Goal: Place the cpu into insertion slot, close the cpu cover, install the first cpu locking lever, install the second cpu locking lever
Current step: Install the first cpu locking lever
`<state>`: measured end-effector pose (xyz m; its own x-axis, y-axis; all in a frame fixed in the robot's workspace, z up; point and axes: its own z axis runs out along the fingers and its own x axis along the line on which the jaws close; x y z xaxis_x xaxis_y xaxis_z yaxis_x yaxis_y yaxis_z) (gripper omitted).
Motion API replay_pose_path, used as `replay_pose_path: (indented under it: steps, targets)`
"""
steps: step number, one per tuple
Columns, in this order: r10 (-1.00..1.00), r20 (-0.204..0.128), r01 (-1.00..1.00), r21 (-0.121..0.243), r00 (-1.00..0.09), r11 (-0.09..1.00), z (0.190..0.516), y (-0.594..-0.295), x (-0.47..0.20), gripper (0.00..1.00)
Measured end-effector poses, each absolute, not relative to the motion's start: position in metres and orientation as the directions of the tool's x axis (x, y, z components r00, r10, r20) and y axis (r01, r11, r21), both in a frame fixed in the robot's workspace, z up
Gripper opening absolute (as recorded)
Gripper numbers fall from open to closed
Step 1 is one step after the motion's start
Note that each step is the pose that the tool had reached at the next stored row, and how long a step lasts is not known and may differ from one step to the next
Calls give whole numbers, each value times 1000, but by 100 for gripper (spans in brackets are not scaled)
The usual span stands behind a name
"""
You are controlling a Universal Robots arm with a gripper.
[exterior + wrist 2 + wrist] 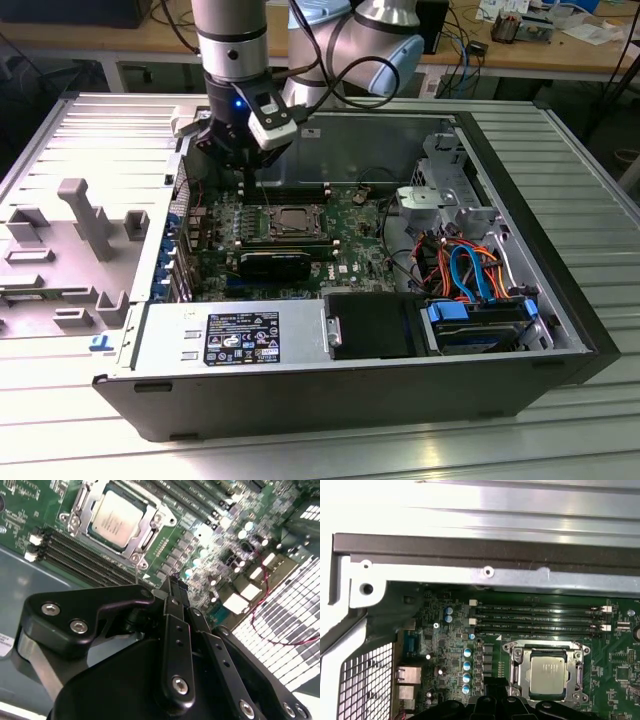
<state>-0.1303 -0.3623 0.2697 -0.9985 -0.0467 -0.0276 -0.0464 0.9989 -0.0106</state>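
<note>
The cpu (116, 517) lies flat in the insertion slot (75, 520) on the green board, its silvery top showing through the window of the cpu cover (147, 535), which lies down around it. The first wrist view shows the same cpu (547, 675) framed by the cover (516, 666). My gripper (175, 580) hangs above the board beside the socket, near the memory slots, shut with nothing between its fingers. In the exterior view the gripper (246, 180) is just behind and to the left of the socket (290, 222).
Long memory slots (540, 620) run beside the socket. The case wall (485, 555) rises behind them. A black drive box (368, 325), a drive cage (440, 195) and coloured cables (465, 270) fill the exterior view's right. A grey fixture (90, 215) stands at the left.
</note>
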Motion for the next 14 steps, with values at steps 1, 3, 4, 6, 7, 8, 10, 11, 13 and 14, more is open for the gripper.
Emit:
replay_pose_path:
  steps: [1, 3, 4, 6, 7, 8, 10, 11, 13, 14]
  targets:
    - [-47, -27, -47, -10, -999, 999, 270, -360, -130, 11]
    - [-48, -27, -48, -11, -998, 999, 269, -357, -130, 11]
    - [-49, -27, -49, -10, -998, 999, 269, -356, -130, 11]
    - [-51, -26, -50, -10, -998, 999, 268, -354, -130, 11]
    - [-51, -26, -51, -10, -998, 999, 268, -354, -130, 11]
    - [-52, -25, -52, -10, -998, 999, 268, -353, -130, 11]
    - [-54, -24, -54, -10, -998, 998, 267, -350, -130, 11]
    - [-57, -24, -57, -10, -998, 998, 266, -348, -130, 11]
    - [-59, -24, -59, -10, -998, 998, 265, -345, -130, 11]
    - [-59, -24, -59, -10, -998, 998, 265, -345, -130, 11]
